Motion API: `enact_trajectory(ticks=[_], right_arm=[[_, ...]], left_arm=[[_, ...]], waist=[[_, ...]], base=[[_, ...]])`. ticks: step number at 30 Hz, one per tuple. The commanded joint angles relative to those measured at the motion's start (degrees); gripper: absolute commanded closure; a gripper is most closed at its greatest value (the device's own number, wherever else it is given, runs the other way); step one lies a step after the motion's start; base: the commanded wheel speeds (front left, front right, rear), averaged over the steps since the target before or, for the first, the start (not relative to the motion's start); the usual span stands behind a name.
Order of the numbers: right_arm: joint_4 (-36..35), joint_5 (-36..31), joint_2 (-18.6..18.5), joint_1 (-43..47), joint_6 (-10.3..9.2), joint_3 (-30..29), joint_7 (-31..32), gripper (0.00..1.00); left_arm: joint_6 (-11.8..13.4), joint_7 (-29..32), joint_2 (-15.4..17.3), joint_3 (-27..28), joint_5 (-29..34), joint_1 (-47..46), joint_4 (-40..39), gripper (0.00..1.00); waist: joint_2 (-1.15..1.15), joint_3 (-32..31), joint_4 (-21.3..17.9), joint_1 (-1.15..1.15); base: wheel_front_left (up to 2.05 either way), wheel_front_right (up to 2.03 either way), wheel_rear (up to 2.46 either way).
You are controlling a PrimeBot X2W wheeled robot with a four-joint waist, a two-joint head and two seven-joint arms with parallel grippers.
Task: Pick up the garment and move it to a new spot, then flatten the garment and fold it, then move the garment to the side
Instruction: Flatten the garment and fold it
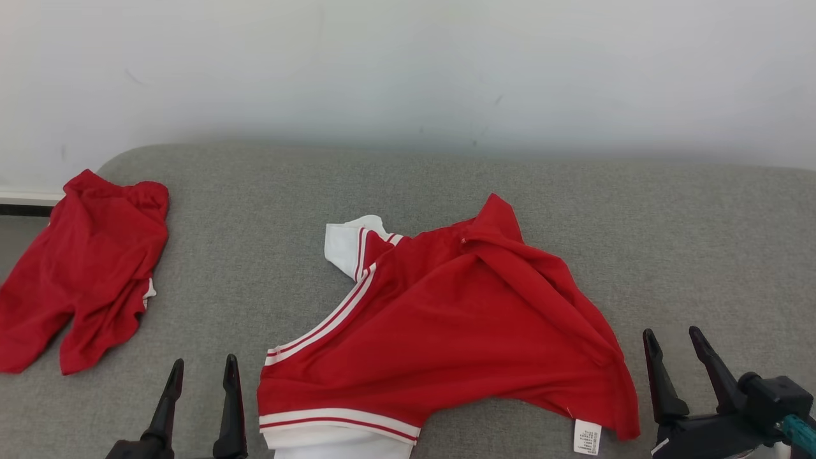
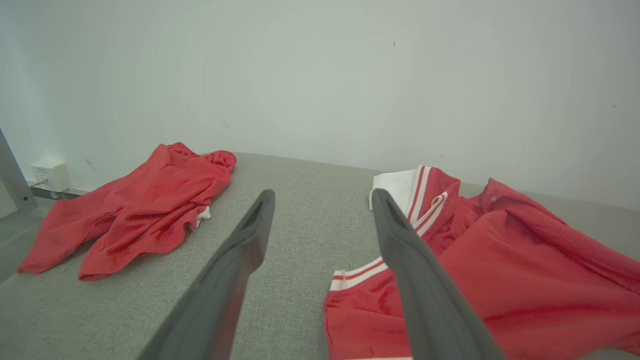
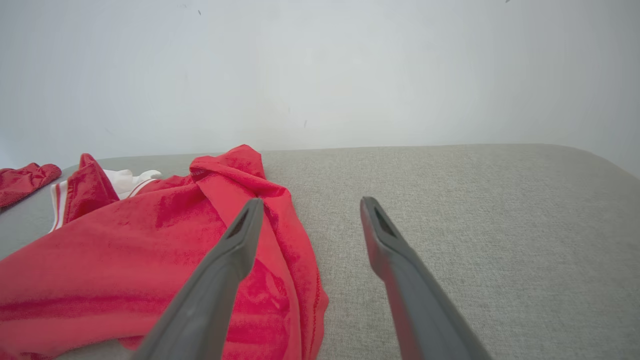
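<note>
Grey upholstered surface (image 1: 446, 185) set against a white wall (image 1: 408, 64). The garment (image 1: 446, 325), a red shirt with white striped trim, lies crumpled and partly folded over itself, its white care label (image 1: 587, 437) exposed at the near right hem. Left gripper (image 1: 204, 361): just left of the garment's near corner, fingers apart, holding nothing. Right gripper (image 1: 670, 331): just right of the garment's hem, fingers likewise spread and empty. Red shorts (image 1: 83, 274) lie well to the garment's left.

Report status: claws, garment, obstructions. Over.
Left claw open, empty; right claw open, empty. Shirt rumpled, unfolded, on grey surface between the claws. Shorts lie apart at left, not in the way.
</note>
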Motion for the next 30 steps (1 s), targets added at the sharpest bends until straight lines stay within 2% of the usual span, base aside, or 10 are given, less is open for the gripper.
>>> enact_trajectory(ticks=[1, 11, 19, 30], right_arm=[[-2.6, -1.1, 0.9, 2.0, -0.16, -1.5, 0.0, 0.0], [-14.1, -4.2, 4.6, 8.0, -0.16, -5.9, 0.0, 0.0], [-17.6, -5.5, 5.3, 10.6, -0.16, -6.4, 0.0, 0.0], [-18.5, -6.1, 6.8, 13.2, -0.16, -7.9, 0.0, 0.0]], left_arm=[[0.2, -0.2, -0.1, 0.2, 0.1, 0.8, -0.3, 0.0], [-0.4, -0.2, -0.1, 1.5, 1.6, 1.4, -0.6, 0.0], [-1.0, -0.2, -0.1, 0.9, 2.4, 2.1, -0.7, 0.0], [-1.5, -0.2, 0.0, 1.3, 3.5, 3.2, -0.2, 0.0]], waist=[[0.0, -0.5, -0.7, 0.01], [0.0, -1.7, -3.4, 0.01], [0.0, -2.4, -4.7, 0.01], [0.0, -2.9, -4.7, 0.01]], base=[[0.0, 0.0, 0.0], [0.0, 0.0, 0.0], [0.0, 0.0, 0.0], [0.0, 0.0, 0.0]])
